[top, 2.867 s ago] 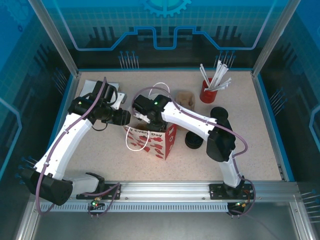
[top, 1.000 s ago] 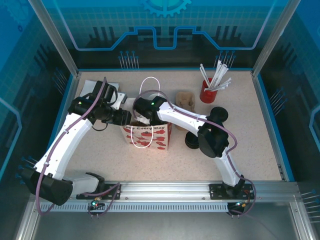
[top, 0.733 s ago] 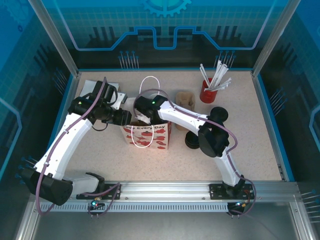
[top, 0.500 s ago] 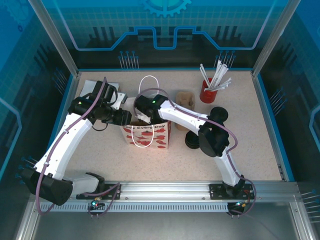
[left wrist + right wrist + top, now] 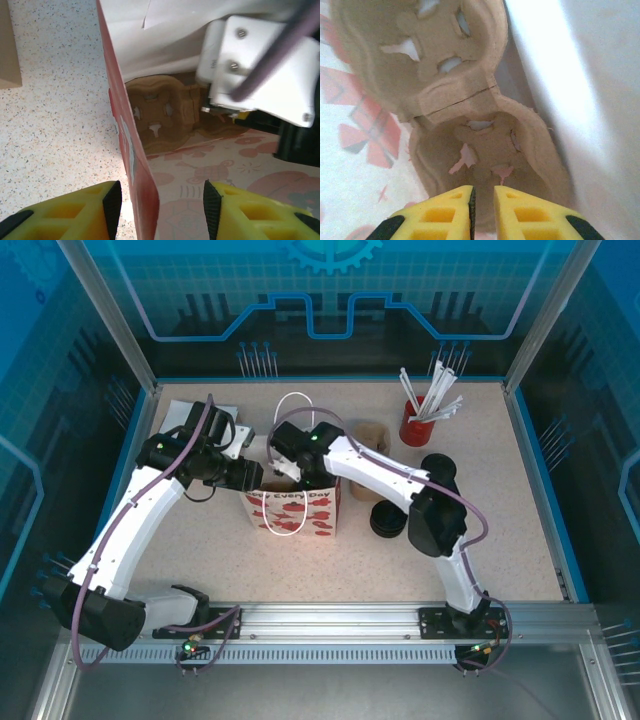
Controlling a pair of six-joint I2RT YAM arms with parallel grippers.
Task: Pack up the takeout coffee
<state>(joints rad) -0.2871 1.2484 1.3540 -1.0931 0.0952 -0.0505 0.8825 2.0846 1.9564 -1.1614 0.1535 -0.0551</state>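
Two claws are at the paper bag [image 5: 121, 107]: the left claw [image 5: 159, 201] stands half open astride its red wall; the right claw [image 5: 483, 200], inside, shows a narrow slit above the cup carrier [image 5: 470, 95], grip unclear. The takeout coffee [image 5: 437, 467] stands outside, well apart from both.

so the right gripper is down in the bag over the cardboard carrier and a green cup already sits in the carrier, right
Not quite. The right gripper is down in the bag over the cardboard carrier, but its cup holes are empty: no cup sits in it. The right wrist view shows this.
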